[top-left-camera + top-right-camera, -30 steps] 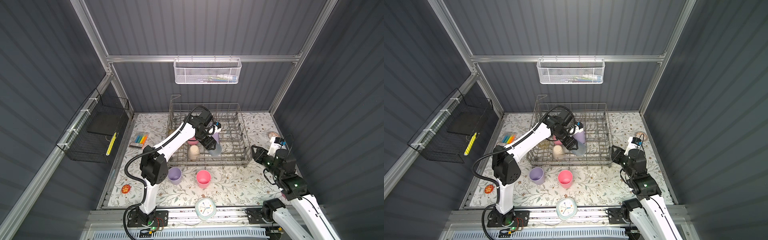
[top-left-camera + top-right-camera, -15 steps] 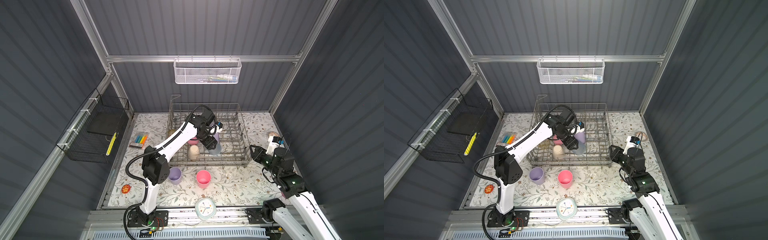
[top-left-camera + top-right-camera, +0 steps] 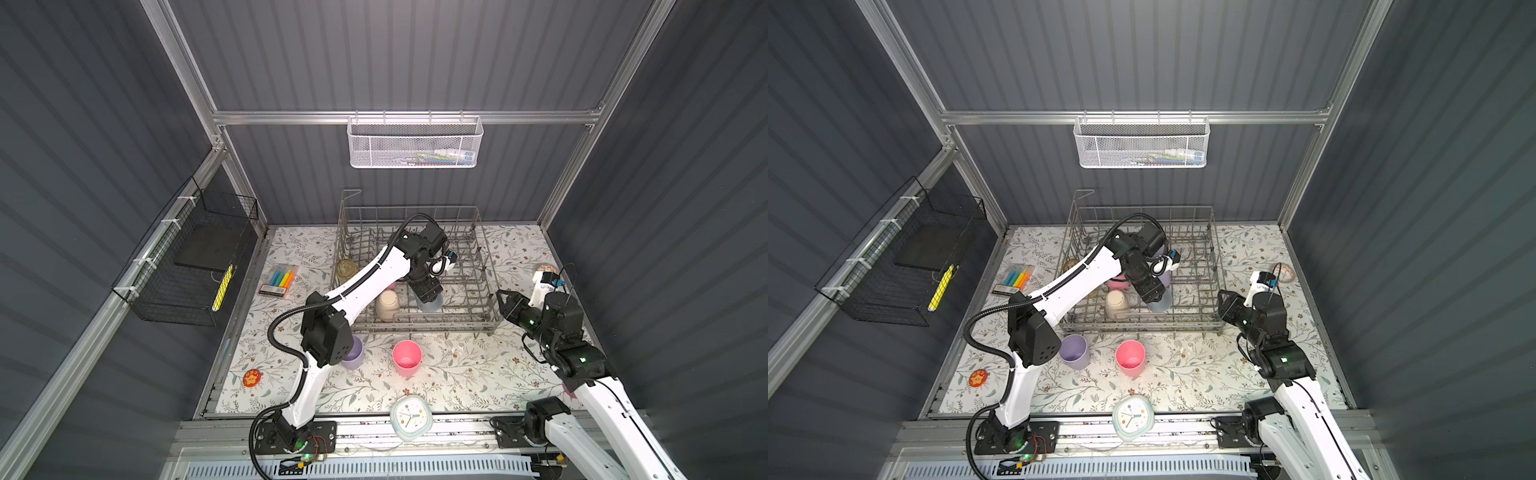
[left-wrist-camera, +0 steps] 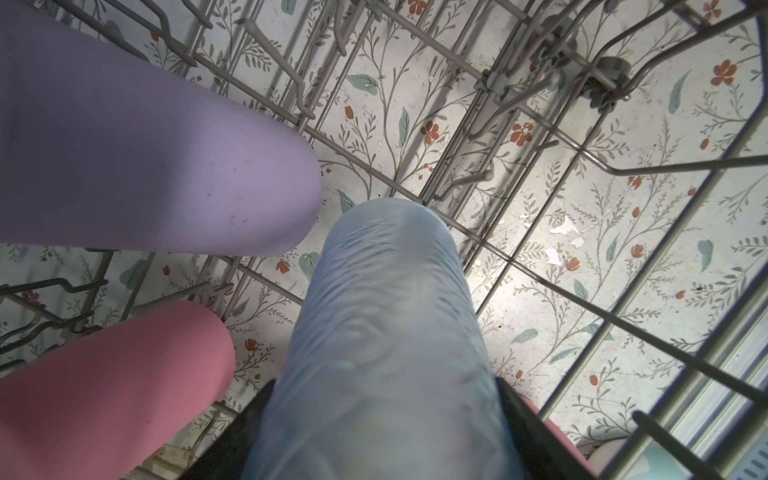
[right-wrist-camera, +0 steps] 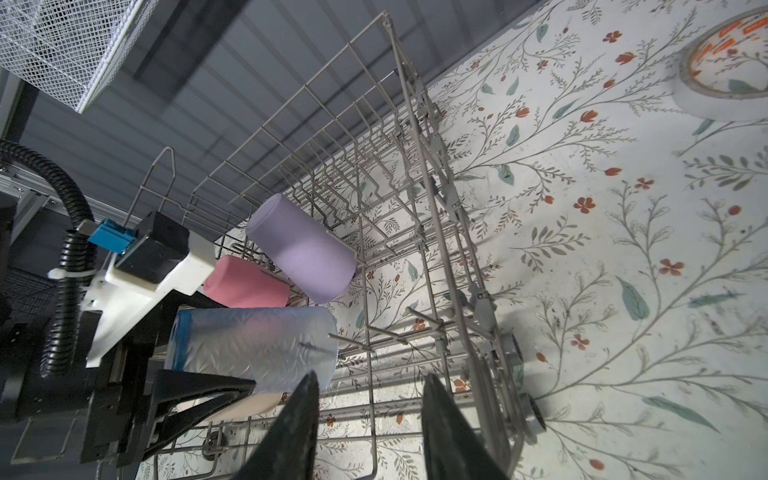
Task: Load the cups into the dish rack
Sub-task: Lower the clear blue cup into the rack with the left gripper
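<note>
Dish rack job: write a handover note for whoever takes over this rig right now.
Grippers: left gripper has its jaws closed on the blue cup, inside the dish rack, not yet released; right gripper open and empty beside the rack's near right corner.
Done: racked lilac cup, racked pink cup and beige cup rest in the rack.
Left: release the blue cup, then load the table lilac cup and table pink cup standing in front of the rack. Patterned glass sits at the rack's left wall; inside or outside, cannot tell.
</note>
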Robot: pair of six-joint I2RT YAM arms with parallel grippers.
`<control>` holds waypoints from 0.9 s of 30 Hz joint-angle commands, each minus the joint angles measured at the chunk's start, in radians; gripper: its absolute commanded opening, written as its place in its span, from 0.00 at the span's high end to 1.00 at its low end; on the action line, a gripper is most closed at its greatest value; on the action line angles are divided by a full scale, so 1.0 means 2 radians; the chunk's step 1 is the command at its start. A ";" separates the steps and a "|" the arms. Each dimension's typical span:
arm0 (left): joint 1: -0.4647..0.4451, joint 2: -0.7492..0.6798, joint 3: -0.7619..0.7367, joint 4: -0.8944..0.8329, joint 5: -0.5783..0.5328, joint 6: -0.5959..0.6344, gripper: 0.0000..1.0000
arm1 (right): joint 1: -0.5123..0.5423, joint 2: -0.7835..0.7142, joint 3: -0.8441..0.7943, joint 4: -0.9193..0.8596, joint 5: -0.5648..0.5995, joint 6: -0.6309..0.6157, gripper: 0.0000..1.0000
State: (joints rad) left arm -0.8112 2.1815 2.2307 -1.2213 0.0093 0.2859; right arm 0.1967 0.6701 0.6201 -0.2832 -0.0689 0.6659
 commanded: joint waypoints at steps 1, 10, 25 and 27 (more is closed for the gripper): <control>-0.001 0.017 0.018 -0.036 -0.041 0.013 0.25 | -0.003 0.001 -0.007 0.013 -0.005 0.000 0.57; -0.010 0.037 0.031 -0.044 -0.050 0.013 0.22 | -0.008 0.010 -0.013 0.020 -0.012 0.002 0.57; -0.021 0.021 0.023 -0.044 -0.061 0.006 0.12 | -0.013 0.017 -0.020 0.030 -0.021 0.007 0.57; -0.022 0.013 0.023 -0.042 -0.059 0.007 0.11 | -0.013 0.019 -0.020 0.031 -0.022 0.008 0.57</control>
State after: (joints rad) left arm -0.8497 2.2517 2.2639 -1.2831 -0.1055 0.2962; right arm 0.1753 0.7063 0.5896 -0.2405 -0.1040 0.6735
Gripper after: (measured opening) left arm 0.885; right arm 0.429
